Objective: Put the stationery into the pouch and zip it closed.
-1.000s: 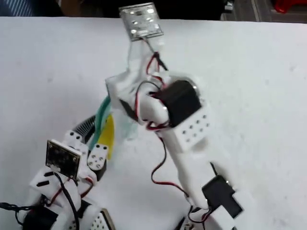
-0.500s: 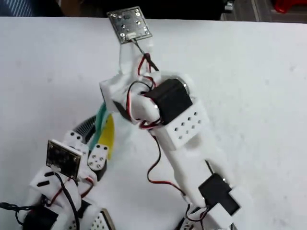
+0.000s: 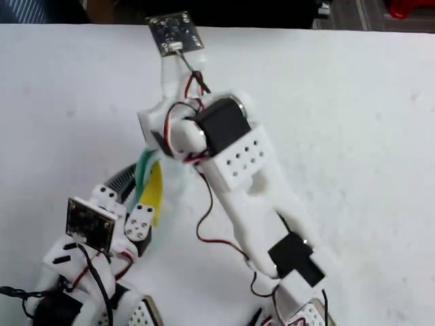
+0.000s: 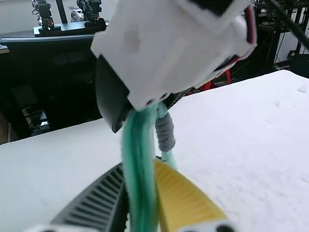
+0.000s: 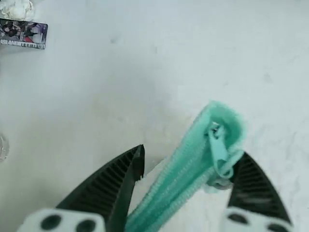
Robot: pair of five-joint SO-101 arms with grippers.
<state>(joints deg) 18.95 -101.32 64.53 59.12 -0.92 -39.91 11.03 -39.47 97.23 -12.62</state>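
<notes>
A teal pouch [image 3: 143, 163] stands on edge on the white table [image 3: 353, 122]. My left gripper [image 3: 145, 178], with one black and one yellow finger, is shut on its near part; the left wrist view shows the pouch [image 4: 138, 145] squeezed between them. My right gripper [image 5: 190, 155] straddles the pouch's far end, jaws apart, and table shows between one black finger [image 5: 126, 174] and the fabric. The teal zip pull [image 5: 217, 145] hangs at that end, close to the other finger. A grey tab [image 4: 164, 133] sits on the pouch just below the right gripper's black finger [image 4: 112, 99].
The right arm [image 3: 238, 170] stretches from the near right across the middle of the table, over the pouch. A small printed card [image 5: 23, 34] and a crumpled wrapper [image 5: 17, 7] lie farther off. A red object [image 3: 408, 7] sits beyond the far edge.
The right arm has swung leftward and a little farther away over the pouch. The left arm and the pouch have stayed put.
</notes>
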